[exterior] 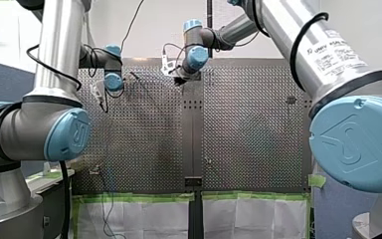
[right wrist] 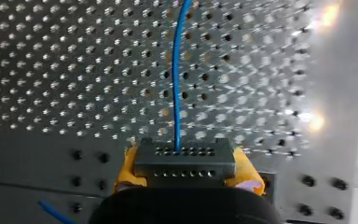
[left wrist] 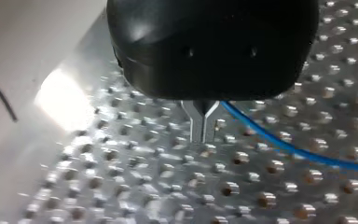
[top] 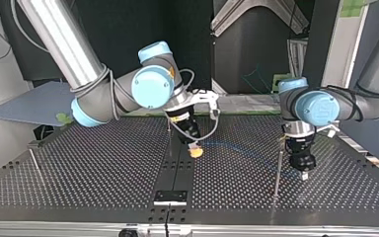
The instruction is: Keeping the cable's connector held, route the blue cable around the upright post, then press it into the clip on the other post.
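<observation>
In the right wrist view my right gripper [right wrist: 186, 179] has its yellow pads shut on a dark grey connector [right wrist: 185, 162]. The blue cable [right wrist: 177, 88] leaves the connector straight ahead over the perforated table. In the top view that gripper [top: 195, 149] hangs low near the table's middle, beside a thin post [top: 170, 136]. From there the cable [top: 242, 149] curves across to my left gripper [top: 304, 174], which stands right beside another upright post [top: 278, 170]. In the left wrist view the metal fingers [left wrist: 196, 122] are shut, and the cable [left wrist: 279, 145] comes out sideways at their base.
A third thin post [top: 34, 165] stands at the top view's left. A black block [top: 170, 197] sits at the near edge on the dark centre strip [top: 177, 168]. In the front view both arms reach to the table's far side, with green tape [exterior: 129, 197] along the near edge.
</observation>
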`<act>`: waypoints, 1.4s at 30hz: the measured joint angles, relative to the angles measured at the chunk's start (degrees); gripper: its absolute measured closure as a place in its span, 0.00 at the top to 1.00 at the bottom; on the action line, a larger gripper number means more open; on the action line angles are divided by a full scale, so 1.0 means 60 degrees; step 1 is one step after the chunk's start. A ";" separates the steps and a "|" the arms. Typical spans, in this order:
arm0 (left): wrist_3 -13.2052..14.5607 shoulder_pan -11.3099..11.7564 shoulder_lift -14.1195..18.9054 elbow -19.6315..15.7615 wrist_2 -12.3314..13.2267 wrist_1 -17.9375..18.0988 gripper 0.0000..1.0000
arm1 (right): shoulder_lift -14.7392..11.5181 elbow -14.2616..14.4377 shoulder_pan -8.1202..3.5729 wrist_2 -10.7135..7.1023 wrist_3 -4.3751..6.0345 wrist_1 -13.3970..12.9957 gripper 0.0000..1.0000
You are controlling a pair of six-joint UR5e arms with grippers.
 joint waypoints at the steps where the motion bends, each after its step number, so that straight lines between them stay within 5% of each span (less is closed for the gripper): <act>1: 0.0001 -0.0011 -0.0049 0.0000 0.0021 0.0001 0.00 | 0.0034 -0.0001 -0.0017 0.0003 -0.0001 -0.0003 0.00; 15: -0.0130 -0.0158 -0.0191 0.0000 0.0035 0.0127 0.00 | 0.0695 0.0008 -0.0165 -0.0040 -0.0011 0.0012 0.00; 20: -0.0402 -0.0187 -0.0186 0.0000 -0.0016 0.0093 0.22 | 0.0927 0.0014 -0.0154 -0.0045 -0.0034 0.0037 0.00; 27: -0.0654 -0.0203 -0.0183 0.0000 0.0145 -0.0042 0.38 | 0.1013 0.0019 -0.0124 -0.0032 -0.0048 0.0046 0.00; 29: -0.0676 -0.0189 -0.0184 0.0000 0.0128 -0.0117 0.55 | 0.1070 0.0019 -0.0108 -0.0020 -0.0064 0.0046 0.00; 30: -0.0677 -0.0182 -0.0186 0.0000 0.0123 -0.0152 0.55 | 0.1105 0.0018 -0.0101 -0.0014 -0.0074 0.0046 0.00; 32: -0.0660 -0.0178 -0.0183 0.0000 0.0160 -0.0221 0.81 | 0.1208 0.0020 -0.0087 0.0002 -0.0101 0.0047 0.00; 33: -0.0651 -0.0178 -0.0183 0.0000 0.0190 -0.0252 0.81 | 0.1257 0.0021 -0.0085 0.0012 -0.0113 0.0046 0.00; 34: -0.0642 -0.0176 -0.0184 0.0000 0.0209 -0.0292 0.98 | 0.1307 0.0022 -0.0083 0.0024 -0.0126 0.0046 0.00; 42: -0.0710 -0.0151 -0.0191 0.0000 0.0028 -0.0722 1.00 | 0.1523 0.0019 -0.0069 0.0098 -0.0174 0.0047 0.00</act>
